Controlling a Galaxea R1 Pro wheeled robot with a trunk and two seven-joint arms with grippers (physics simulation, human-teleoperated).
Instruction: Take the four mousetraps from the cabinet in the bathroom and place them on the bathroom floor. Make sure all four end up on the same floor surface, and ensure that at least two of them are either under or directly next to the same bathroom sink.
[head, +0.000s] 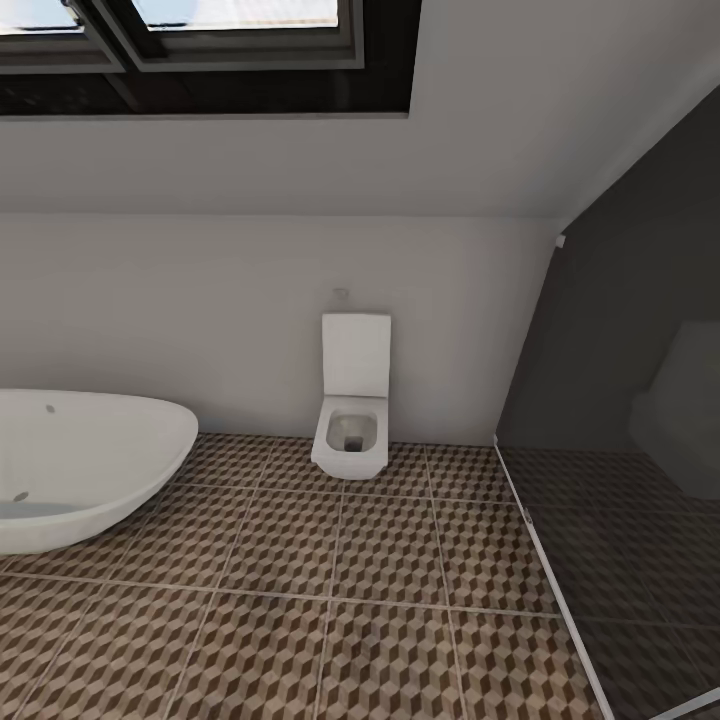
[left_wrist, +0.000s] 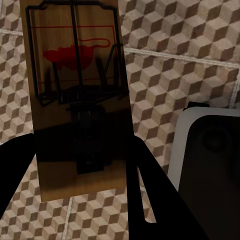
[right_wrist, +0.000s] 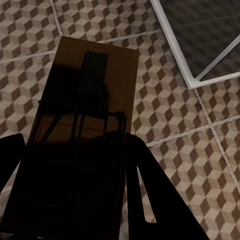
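Carrying one mousetrap (left_wrist: 77, 100) clamped in the left pincer (left_wrist: 82, 175) and a second mousetrap (right_wrist: 82, 130) clamped in the right pincer (right_wrist: 70, 190), both held above the bathroom floor (head: 330, 600). The head view faces a toilet (head: 352, 410) and tub (head: 80, 480). Risk: releasing here would probably leave too few traps beside the sink; a high drop could flip or bounce the boards.

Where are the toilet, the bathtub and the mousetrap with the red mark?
toilet (head: 350, 430), head view, on its bowl.
bathtub (head: 90, 450), head view, on its white outer wall.
mousetrap (left_wrist: 75, 55), left wrist view, on its red mark.
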